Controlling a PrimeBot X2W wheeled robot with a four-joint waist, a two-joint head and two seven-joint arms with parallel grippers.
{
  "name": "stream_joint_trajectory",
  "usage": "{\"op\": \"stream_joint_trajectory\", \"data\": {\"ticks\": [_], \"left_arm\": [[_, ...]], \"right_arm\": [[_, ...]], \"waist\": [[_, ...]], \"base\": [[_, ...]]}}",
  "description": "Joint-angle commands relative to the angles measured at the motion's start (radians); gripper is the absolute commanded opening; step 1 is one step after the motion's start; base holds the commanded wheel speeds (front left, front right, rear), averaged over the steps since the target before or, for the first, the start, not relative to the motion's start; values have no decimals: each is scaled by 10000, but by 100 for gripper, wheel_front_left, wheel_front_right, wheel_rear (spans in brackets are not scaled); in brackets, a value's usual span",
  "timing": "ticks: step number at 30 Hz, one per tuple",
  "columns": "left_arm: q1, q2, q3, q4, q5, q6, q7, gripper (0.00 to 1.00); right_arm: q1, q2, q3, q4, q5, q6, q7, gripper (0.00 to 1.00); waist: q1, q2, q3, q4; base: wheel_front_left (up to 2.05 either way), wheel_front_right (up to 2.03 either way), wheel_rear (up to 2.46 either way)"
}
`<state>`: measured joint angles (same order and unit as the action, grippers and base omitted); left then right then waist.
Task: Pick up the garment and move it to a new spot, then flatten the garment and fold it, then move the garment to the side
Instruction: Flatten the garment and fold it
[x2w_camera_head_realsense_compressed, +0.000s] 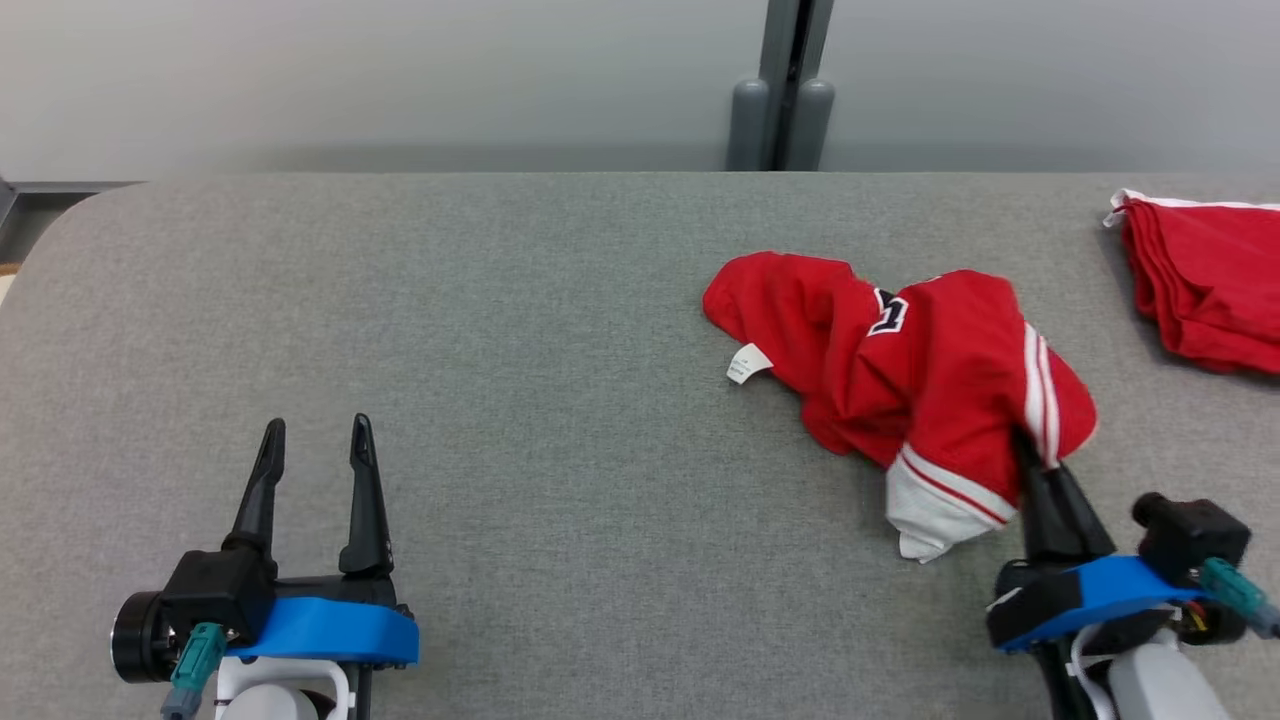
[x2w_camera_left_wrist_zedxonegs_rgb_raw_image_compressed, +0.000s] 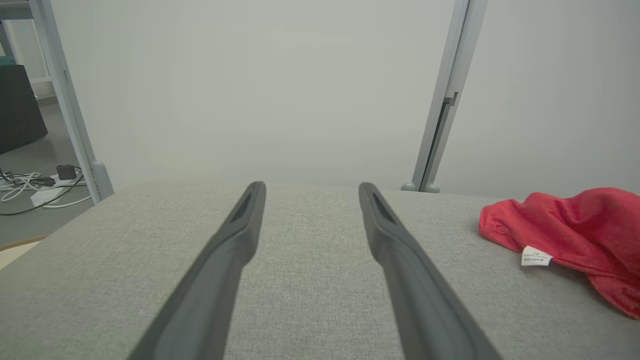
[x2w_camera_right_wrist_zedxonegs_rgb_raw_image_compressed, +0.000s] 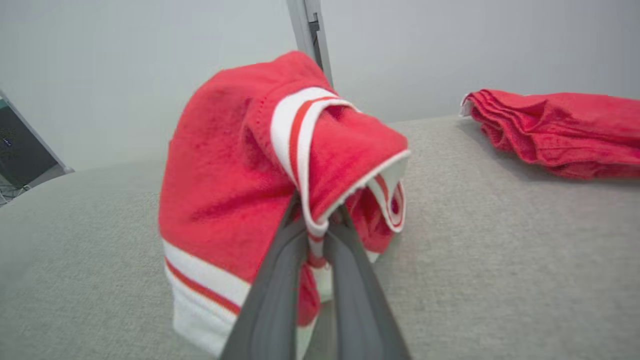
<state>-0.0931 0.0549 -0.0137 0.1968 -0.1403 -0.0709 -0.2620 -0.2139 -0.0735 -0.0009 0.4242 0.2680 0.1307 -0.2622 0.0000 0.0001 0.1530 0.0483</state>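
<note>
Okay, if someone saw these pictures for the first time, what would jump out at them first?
The crumpled red garment with white stripes, on the right half of the grey table, stands out most, with the right gripper shut on its striped edge. A second red cloth lies folded at the table's far right edge. The left gripper is open at the lower left, apart from both.

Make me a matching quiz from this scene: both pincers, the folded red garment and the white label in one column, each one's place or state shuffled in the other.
1 left pincer
2 right pincer
3 folded red garment
4 white label

A shut on the crumpled red garment
B at the far right of the table
C open above bare table
D at the crumpled red garment's left end

Pairs: 1-C, 2-A, 3-B, 4-D
</note>
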Motion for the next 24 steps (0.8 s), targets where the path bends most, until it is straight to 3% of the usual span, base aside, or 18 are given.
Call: {"op": "stream_joint_trajectory", "data": {"ticks": [1, 8, 13, 18, 24], "left_arm": [[19, -22, -8, 10, -12, 5, -44, 100], [-12, -38, -156, 32, -78, 49, -44, 100], [-43, -44, -185, 31, -158, 94, -44, 100], [-51, -48, -204, 39, -193, 86, -44, 100], [-136, -49, -420, 55, -364, 165, -44, 100]], "right_arm": [[190, -141, -315, -233, -138, 1, -27, 0], [296, -688, -1837, -1265, -517, 1, 477, 0], [-198, -983, -2171, -2227, -919, 1, 985, 0], [-857, -1120, -1668, -2883, -1191, 1, 1412, 0], [-1866, -894, 39, -2976, -1265, 1, 1771, 0]], "waist": [[0, -1, -86, -134], [0, -1, -110, -179], [0, -1, -140, 18], [0, -1, -132, 213], [0, -1, -99, 620]], "base": [[0, 0, 0], [0, 0, 0], [0, 0, 0], [0, 0, 0], [0, 0, 0]]}}
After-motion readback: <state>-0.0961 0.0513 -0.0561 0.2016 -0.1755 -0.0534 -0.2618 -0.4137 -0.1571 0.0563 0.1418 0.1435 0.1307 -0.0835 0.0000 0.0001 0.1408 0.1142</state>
